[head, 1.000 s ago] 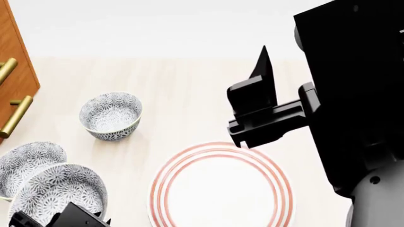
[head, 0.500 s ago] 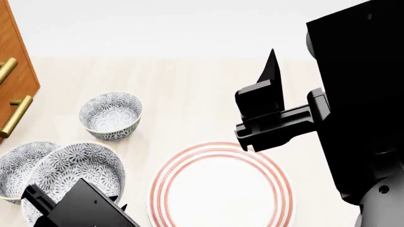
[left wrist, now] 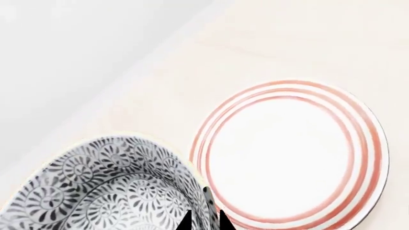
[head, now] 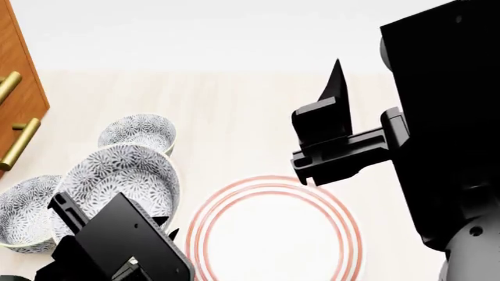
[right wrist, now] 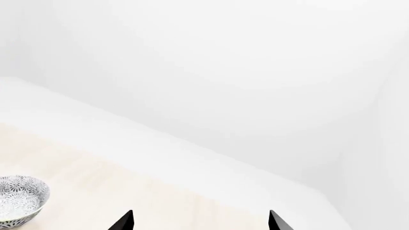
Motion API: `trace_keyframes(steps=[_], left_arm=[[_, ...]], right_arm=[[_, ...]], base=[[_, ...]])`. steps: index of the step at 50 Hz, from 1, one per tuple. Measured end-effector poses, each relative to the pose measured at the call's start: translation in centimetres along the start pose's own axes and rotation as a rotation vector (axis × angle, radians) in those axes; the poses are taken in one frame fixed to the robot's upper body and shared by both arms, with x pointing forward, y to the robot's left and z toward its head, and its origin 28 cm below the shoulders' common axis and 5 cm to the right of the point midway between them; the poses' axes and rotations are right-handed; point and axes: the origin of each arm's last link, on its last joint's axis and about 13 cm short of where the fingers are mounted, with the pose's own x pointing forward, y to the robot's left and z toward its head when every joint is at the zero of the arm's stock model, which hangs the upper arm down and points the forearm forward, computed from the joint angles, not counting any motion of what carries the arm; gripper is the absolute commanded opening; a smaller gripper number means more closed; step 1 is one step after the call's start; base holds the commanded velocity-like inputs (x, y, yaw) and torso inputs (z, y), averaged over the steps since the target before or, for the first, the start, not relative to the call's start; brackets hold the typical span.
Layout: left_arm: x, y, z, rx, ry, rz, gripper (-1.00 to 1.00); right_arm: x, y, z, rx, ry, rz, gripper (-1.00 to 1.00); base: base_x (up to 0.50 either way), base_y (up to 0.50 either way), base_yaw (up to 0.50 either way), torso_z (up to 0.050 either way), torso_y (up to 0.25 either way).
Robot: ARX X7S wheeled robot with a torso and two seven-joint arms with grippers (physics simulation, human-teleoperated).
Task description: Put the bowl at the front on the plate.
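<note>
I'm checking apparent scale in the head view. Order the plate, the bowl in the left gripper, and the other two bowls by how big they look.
1. The plate.
2. The held bowl, though it is lifted nearer the camera, so its size is unsure.
3. The far bowl and the left bowl look alike; both are partly hidden.

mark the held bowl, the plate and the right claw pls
bowl (head: 117,178), head view, patterned inside wall.
plate (left wrist: 377,158), left wrist view, red-ringed rim.
right claw (right wrist: 199,221), right wrist view, midway between its two spread fingertips.
</note>
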Motion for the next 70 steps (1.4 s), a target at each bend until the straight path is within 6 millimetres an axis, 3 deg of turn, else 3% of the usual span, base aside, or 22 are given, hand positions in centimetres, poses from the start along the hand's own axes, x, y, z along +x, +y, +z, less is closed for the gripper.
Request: trace_keyframes(steps=[21, 70], left_arm=[[2.0, 0.7, 1.7, 0.027, -0.022, -0.008, -1.00], [8.5, 1.2, 3.3, 0.057, 0.030, -0.072, -1.00]], right_arm=[[0.5, 0.0, 0.4, -0.006, -0.018, 0.014, 1.00], [0.9, 0.1, 0.7, -0.015, -0.016, 0.020, 1.00]], base=[[0.00, 0.00, 0.00, 0.000, 0.000], [0.00, 0.00, 0.00, 0.000, 0.001]])
